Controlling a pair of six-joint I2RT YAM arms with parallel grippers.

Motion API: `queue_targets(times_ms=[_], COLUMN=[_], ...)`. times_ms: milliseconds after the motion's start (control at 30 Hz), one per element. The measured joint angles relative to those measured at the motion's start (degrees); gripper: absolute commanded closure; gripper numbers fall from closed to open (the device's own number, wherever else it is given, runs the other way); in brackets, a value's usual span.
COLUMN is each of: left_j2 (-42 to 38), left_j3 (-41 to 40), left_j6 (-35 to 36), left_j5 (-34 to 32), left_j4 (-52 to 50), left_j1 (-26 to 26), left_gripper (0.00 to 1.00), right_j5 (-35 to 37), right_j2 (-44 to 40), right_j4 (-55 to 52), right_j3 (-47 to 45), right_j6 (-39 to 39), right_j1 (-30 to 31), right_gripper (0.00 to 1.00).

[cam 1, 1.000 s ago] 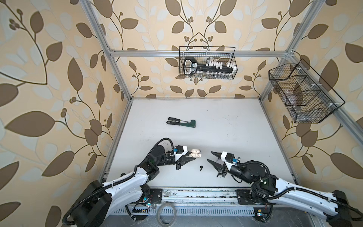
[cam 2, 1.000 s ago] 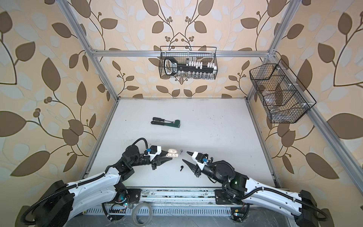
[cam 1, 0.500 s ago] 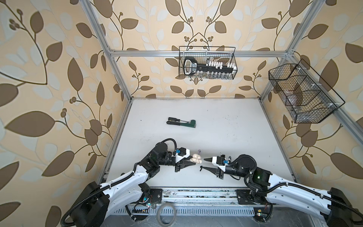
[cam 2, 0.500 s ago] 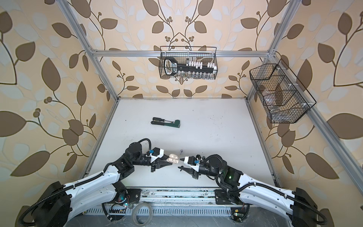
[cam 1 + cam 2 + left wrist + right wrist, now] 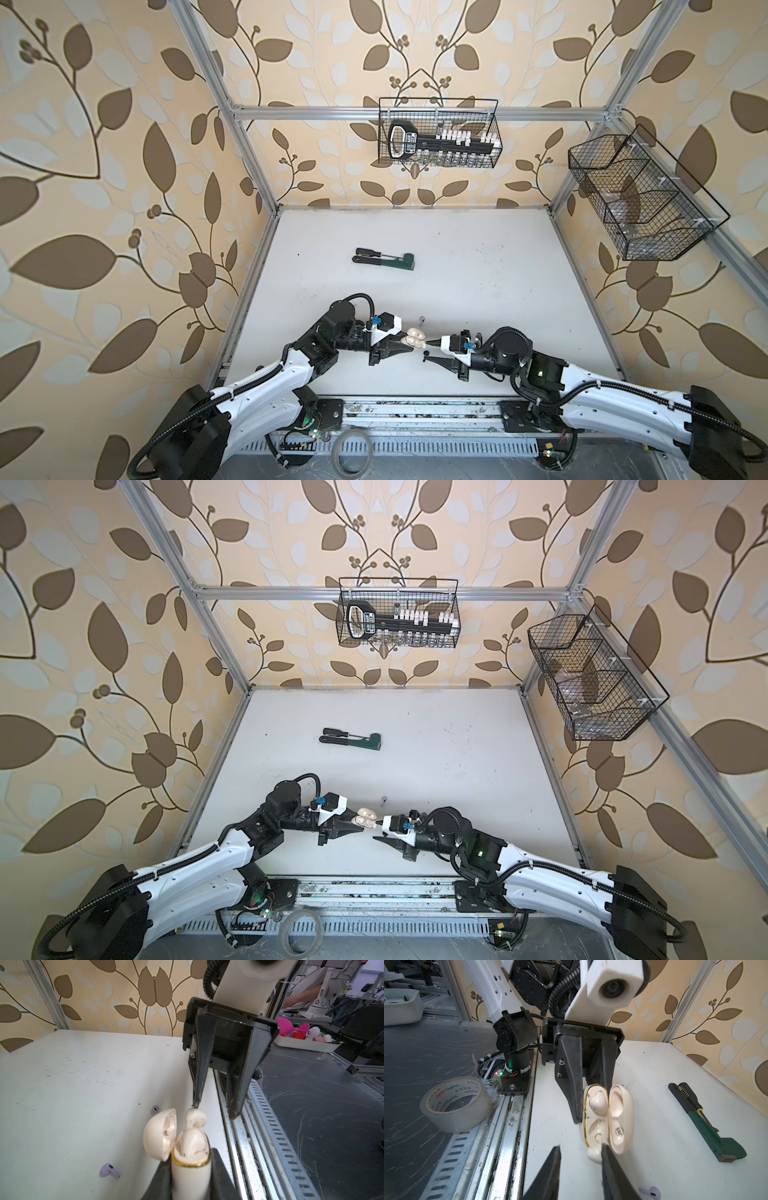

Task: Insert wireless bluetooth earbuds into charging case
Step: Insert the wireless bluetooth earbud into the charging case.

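My left gripper (image 5: 190, 1167) is shut on a cream charging case (image 5: 191, 1176) with its lid (image 5: 160, 1134) open. One white earbud (image 5: 598, 1101) sits in its slot. A second white earbud (image 5: 195, 1118) hangs at the case's rim beside the empty slot (image 5: 598, 1128). My right gripper (image 5: 215, 1110) faces the case with its jaws apart, and one of its fingertips (image 5: 196, 1104) touches that loose earbud. Two lilac earbuds (image 5: 109, 1170) (image 5: 155, 1108) lie on the table nearby. Both top views show the case (image 5: 415, 337) (image 5: 365, 817) between the two grippers.
A green-and-black hand tool (image 5: 384, 259) lies farther back on the white table (image 5: 478, 270). A roll of clear tape (image 5: 454, 1103) sits past the metal rail (image 5: 508, 1126) at the table's front edge. Two wire baskets (image 5: 438, 139) (image 5: 640, 199) hang on the walls.
My right gripper has swung left to the case, and its jaws have narrowed. The left gripper with the case has shifted slightly toward the table's front edge.
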Motion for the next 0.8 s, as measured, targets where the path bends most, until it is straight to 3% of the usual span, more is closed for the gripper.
queue_targets(times_ms=[433,800], left_j2=[-0.02,-0.15], left_j3=[0.57,0.7], left_j6=[0.76,1.22], left_j5=[1.33,2.34], left_j4=[-0.04,-0.37], left_j1=[0.0,0.02], left_gripper=[1.0,1.0], right_j5=[2.38,2.36], right_j2=[1.07,3.06], right_j4=[0.28,0.44], right_j3=[0.63,0.94], right_j6=[-0.42,-0.96], right_j1=[0.04,0.37], right_gripper=[0.64,0.72])
